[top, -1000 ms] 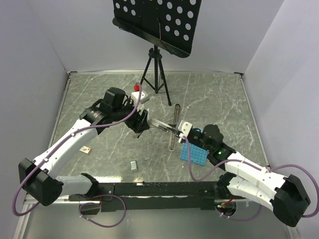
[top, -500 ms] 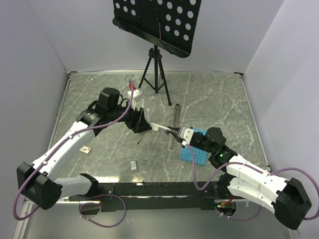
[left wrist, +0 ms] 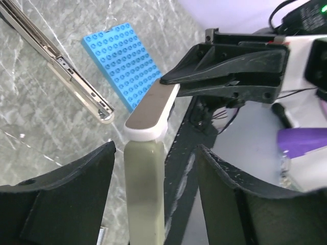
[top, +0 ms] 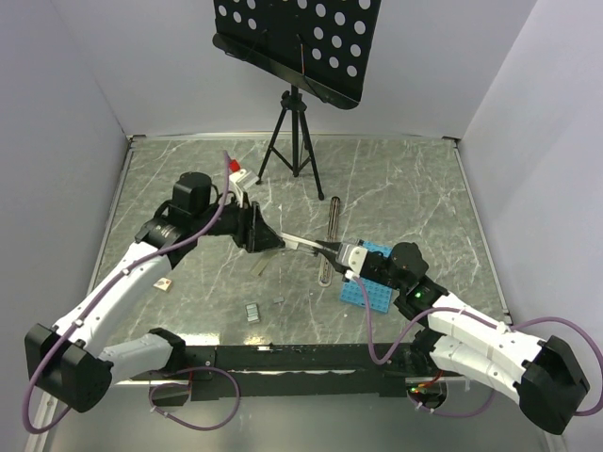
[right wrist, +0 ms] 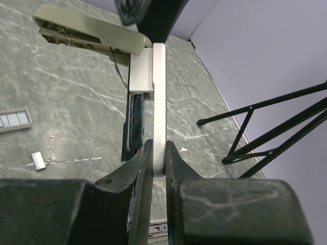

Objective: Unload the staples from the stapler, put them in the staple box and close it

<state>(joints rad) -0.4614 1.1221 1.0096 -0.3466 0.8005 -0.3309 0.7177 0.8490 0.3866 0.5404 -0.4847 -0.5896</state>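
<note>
The stapler (top: 303, 245) hangs opened above the table between both arms. My right gripper (right wrist: 159, 145) is shut on its white arm (right wrist: 159, 92). Its cream arm (left wrist: 144, 194) lies between the fingers of my left gripper (left wrist: 156, 149), which is open, with a gap on each side. From above, the left gripper (top: 267, 237) sits at the stapler's left end and the right gripper (top: 341, 252) at its right end. Staples (top: 252, 313) lie as a grey strip on the table near the front, with a small piece (top: 279, 301) beside them. The right wrist view shows the strip (right wrist: 14, 120) and the piece (right wrist: 38, 160).
A blue perforated tray (top: 369, 287) lies under my right wrist. A long thin silver metal bar (top: 330, 235) lies on the table below the stapler. A black tripod (top: 294, 141) with a music stand stands at the back. A small tan chip (top: 165, 282) lies at the left.
My left arm has swung its gripper round and slid it over the stapler's cream arm. My right gripper stayed nearly in place with the stapler.
</note>
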